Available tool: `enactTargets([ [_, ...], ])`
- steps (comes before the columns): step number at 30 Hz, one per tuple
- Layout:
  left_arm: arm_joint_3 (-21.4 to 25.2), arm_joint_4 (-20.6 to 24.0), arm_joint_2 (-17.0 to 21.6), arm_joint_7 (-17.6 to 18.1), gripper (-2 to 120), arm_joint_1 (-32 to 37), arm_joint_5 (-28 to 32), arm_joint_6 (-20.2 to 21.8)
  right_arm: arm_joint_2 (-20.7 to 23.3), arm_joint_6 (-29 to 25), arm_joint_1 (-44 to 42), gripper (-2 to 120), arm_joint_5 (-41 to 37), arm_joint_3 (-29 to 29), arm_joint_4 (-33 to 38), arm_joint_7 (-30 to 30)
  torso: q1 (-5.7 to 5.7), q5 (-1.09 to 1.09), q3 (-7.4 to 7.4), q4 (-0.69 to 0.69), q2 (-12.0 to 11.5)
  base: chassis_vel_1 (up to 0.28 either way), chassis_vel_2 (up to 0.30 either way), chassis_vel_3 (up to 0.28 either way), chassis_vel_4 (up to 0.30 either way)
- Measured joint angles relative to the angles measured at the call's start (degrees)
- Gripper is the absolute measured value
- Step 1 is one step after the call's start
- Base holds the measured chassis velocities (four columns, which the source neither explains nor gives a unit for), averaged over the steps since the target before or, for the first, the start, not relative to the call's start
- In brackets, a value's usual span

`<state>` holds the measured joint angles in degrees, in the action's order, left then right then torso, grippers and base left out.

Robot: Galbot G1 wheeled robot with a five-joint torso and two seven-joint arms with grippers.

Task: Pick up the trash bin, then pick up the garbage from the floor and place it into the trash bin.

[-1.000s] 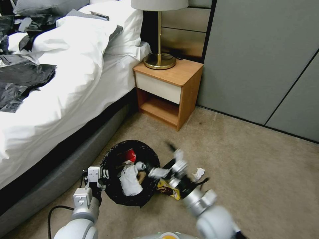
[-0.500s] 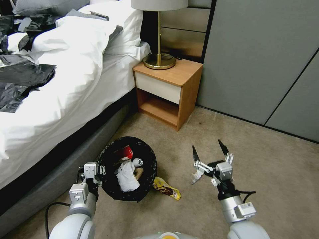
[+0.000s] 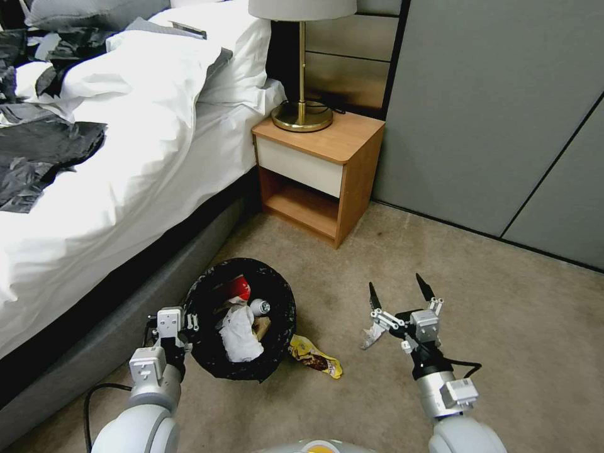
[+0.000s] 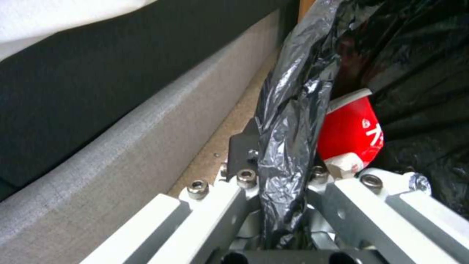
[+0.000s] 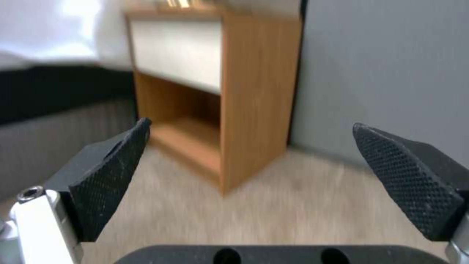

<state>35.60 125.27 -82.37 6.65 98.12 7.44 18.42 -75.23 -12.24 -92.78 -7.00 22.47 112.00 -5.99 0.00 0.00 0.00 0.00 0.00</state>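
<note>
Jaws spread wide on right gripper, empty, white crumpled tissue just left below; left gripper clenched on black-lined round bin's rim.

The trash bin wears a thin black plastic bag, crinkled and glossy, catching light along its folds. Inside lie soft white tissue and a red cup of smooth coated paper. On the carpet, a matt beige short pile, rest a shiny yellow foil wrapper and a scrap of crumpled white paper. The left gripper is pale matt metal with bright steel screw heads. The right gripper carries black pads with a rough dotted rubber texture. The nightstand is smooth orange-brown wood laminate; the lamp base is polished brass. The bed frame is coarse grey woven cloth.
</note>
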Motion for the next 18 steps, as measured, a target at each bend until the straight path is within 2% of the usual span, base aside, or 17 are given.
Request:
enactTargets([
  [4, 0.0, 0.3, 0.0, 0.0, 0, 0.2, 0.0, 0.0, 0.6, 8.9, 4.1, 100, -8.5, -2.0, -6.0, -2.1, 0.0, 0.0, 0.0, 0.0, 0.0, 0.0, 0.0, 0.0, 0.0],
  [5, 0.0, 0.3, 0.0, 0.0, 0, 0.2, 0.0, 0.0, 0.6, 8.9, 4.1, 100, -8.5, -2.0, -6.0, -2.1, 0.0, 0.0, 0.0, 0.0, 0.0, 0.0, 0.0, 0.0, 0.0],
  [7, 0.0, 0.4, 0.0, 0.0, 0, 0.5, -0.1, 0.0, 0.7, 13.4, 6.8, 100, -12.8, -3.0, -9.5, -2.8, 0.0, 0.0, 0.0, 0.0, 0.0, 0.0, 0.0, 0.0, 0.0],
  [8, 0.0, 0.4, 0.0, 0.0, 0, 0.5, -0.1, 0.0, 0.7, 13.4, 6.8, 100, -12.8, -3.0, -9.5, -2.8, 0.0, 0.0, 0.0, 0.0, 0.0, 0.0, 0.0, 0.0, 0.0],
  [10, 0.1, 0.8, 0.0, 0.1, 0, 0.7, -0.1, 0.0, 0.7, 18.5, 9.9, 100, -16.6, -3.9, -14.2, -3.3, 0.0, 0.01, 0.0, 0.01, 0.0, 0.0, 0.0, 0.0, 0.0],
  [11, 0.1, 0.8, 0.0, 0.1, 0, 0.7, -0.1, 0.0, 0.7, 18.5, 9.9, 100, -16.6, -3.9, -14.2, -3.3, 0.0, 0.01, 0.0, 0.01, 0.0, 0.0, 0.0, 0.0, 0.0],
  [14, 0.1, 0.9, -0.1, 0.1, 0, 1.1, -0.2, 0.0, 0.3, 22.8, 13.4, 100, -19.7, -4.8, -21.3, -3.8, 0.0, 0.0, 0.0, 0.0, 0.0, 0.0, 0.0, 0.0, 0.0],
  [18, 0.1, 0.9, -0.1, 0.1, 0, 1.2, -0.4, 0.0, -0.2, 23.3, 15.2, 100, -20.0, -4.9, -26.2, -3.4, 0.0, 0.0, 0.0, 0.0, 0.0, 0.0, 0.0, 0.0, 0.0],
])
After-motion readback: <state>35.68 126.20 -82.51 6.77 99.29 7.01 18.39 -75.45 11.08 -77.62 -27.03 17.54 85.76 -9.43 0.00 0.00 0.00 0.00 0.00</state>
